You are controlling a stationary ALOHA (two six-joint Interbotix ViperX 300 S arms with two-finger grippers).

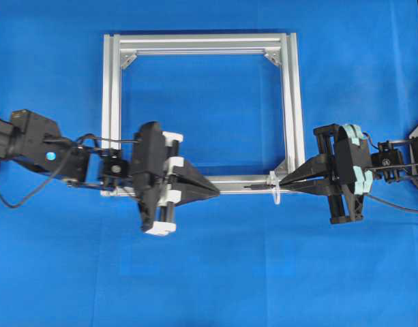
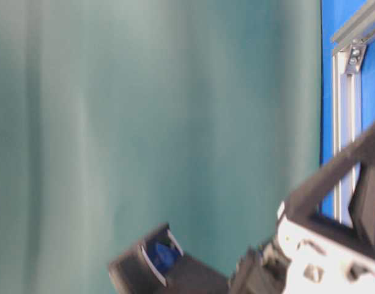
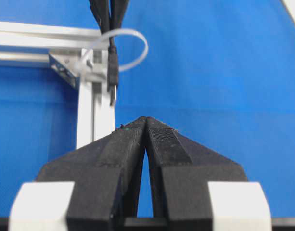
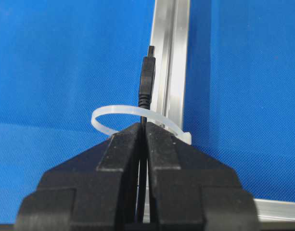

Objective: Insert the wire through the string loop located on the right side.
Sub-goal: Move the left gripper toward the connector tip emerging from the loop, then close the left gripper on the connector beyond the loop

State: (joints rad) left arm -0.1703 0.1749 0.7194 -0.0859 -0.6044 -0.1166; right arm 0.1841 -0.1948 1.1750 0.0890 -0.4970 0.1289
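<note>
Right gripper [image 4: 143, 126] clenched on the wire [image 4: 147, 79], plug poking through the string loop [image 4: 119, 110] at the frame's [image 1: 195, 42] near-right corner; left gripper [image 3: 146, 120] closed, seemingly empty, should open and take the plug squarely.

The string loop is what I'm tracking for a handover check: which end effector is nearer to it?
Right. The right end effector sits at the string loop, pinching the wire whose plug pokes through it. The left end effector, shut, is farther along the frame rail.
</note>
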